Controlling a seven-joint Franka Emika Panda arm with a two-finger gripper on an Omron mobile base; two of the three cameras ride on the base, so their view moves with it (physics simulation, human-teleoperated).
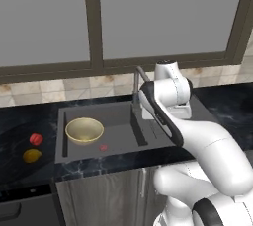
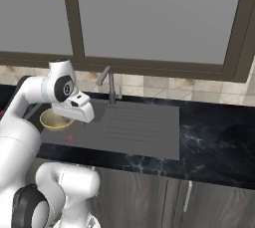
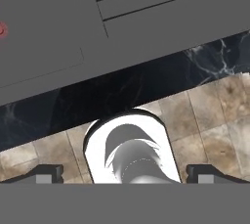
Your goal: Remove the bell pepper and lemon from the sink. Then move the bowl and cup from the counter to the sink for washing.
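The golden bowl (image 1: 84,130) sits inside the dark grey sink (image 1: 123,116), in the left part of the basin near the reddish drain spot (image 1: 103,147). The red bell pepper (image 1: 35,139) and the yellow lemon (image 1: 32,156) lie on the black counter (image 1: 15,136), left of the sink. My gripper (image 3: 125,175) is open and empty, with its fingertips (image 3: 46,174) far apart. It hangs over the sink's front part, between basin and drainboard (image 2: 139,122), to the right of the bowl (image 2: 52,120). The cup is out of view.
A thin curved faucet (image 1: 139,79) rises behind the sink, close to my arm's upper link. A tiled backsplash and a large window run behind the counter. Grey cabinet fronts (image 2: 149,197) hang below it. Black counter (image 2: 219,137) stretches right of the drainboard.
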